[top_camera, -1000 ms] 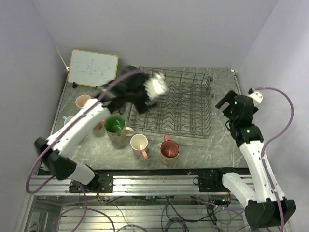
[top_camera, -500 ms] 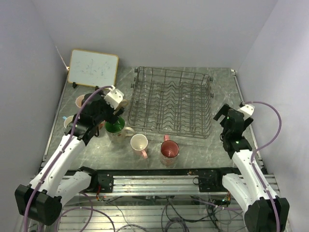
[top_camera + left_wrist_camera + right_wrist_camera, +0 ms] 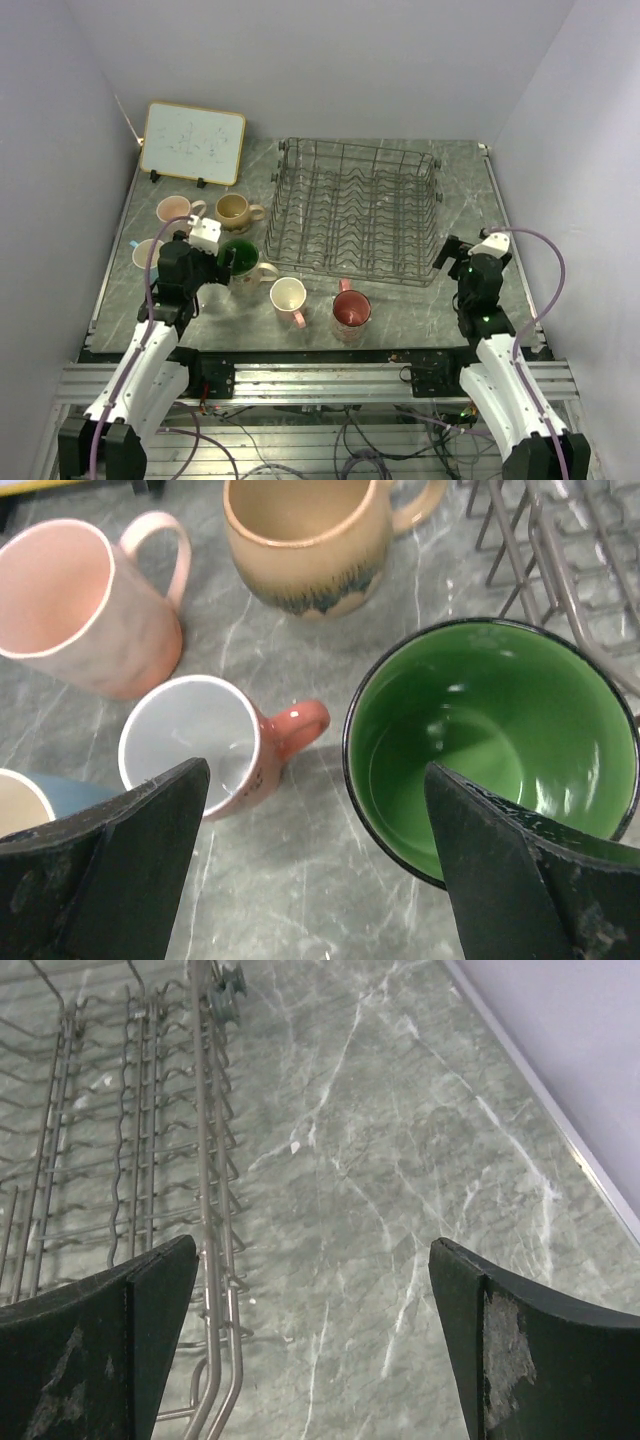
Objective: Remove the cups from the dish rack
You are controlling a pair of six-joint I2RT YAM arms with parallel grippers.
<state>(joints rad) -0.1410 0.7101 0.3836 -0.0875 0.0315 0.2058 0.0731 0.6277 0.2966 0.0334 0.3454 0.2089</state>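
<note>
The dark wire dish rack (image 3: 356, 210) stands at the back middle of the table, and I see no cup in it. Several cups stand on the table to its left and in front: pink (image 3: 172, 209), tan (image 3: 233, 210), green-inside (image 3: 240, 258), cream (image 3: 288, 296), salmon (image 3: 351, 310) and light blue (image 3: 144, 252). My left gripper (image 3: 212, 266) hovers open and holds nothing. In the left wrist view it (image 3: 315, 880) is between the green-inside cup (image 3: 490, 740) and a small salmon cup (image 3: 195, 745). My right gripper (image 3: 315, 1330) is open over bare table, beside the rack's right edge (image 3: 215, 1210).
A wood-framed whiteboard (image 3: 192, 142) leans at the back left. Walls close in the table on three sides. Bare marble table (image 3: 470, 190) lies to the right of the rack. The mounting rail (image 3: 320, 375) runs along the near edge.
My left arm has drawn back from over the rack's left end to the near left, low among the cups. The right arm has also pulled back toward the near edge. Both grippers stayed open.
</note>
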